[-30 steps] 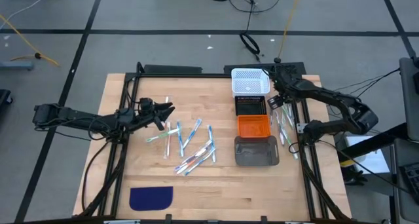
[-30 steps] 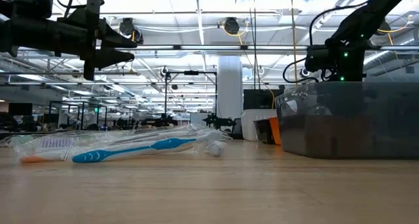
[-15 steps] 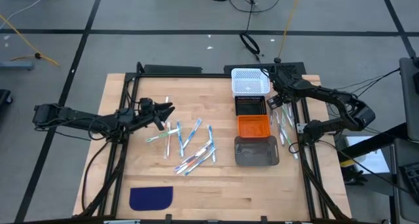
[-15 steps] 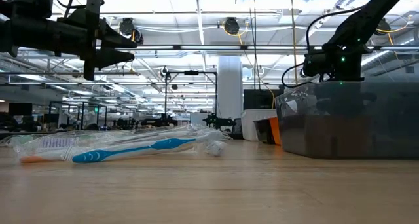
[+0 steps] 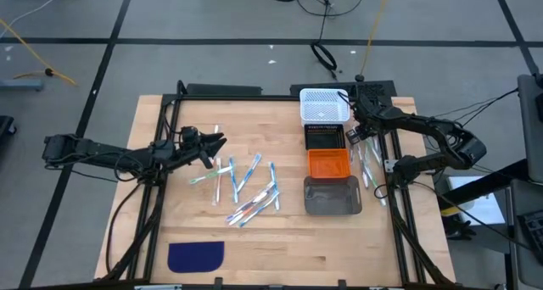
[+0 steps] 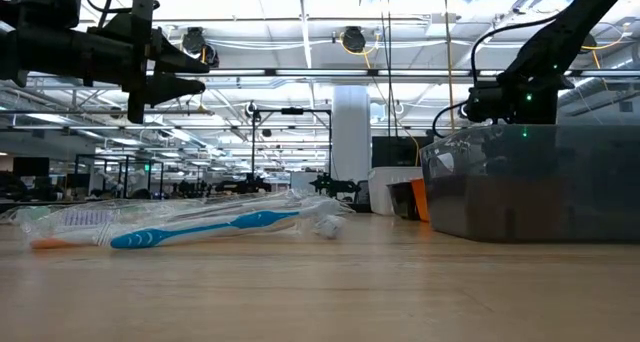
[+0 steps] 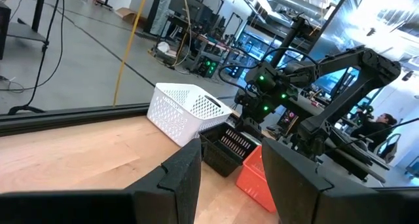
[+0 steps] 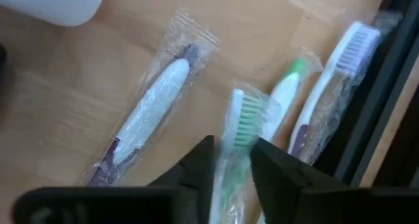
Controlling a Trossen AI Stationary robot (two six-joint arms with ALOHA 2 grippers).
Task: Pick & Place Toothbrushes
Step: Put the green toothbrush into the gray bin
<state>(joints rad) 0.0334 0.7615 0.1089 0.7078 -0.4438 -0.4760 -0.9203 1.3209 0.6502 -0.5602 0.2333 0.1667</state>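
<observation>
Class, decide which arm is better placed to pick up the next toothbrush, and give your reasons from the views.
Right. The right hand is down over a green-bristled toothbrush, fingers either side of it, beside the bins. The left hand hangs open, above the table, short of the loose toothbrushes.

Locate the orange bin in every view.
High view: orange bin, right of centre, between black bin and grey bin.
Low view: orange sliver left of the grey bin.
Left wrist view: lower middle.
Right wrist view: not in it.
Landmark: the black bin beside it.
</observation>
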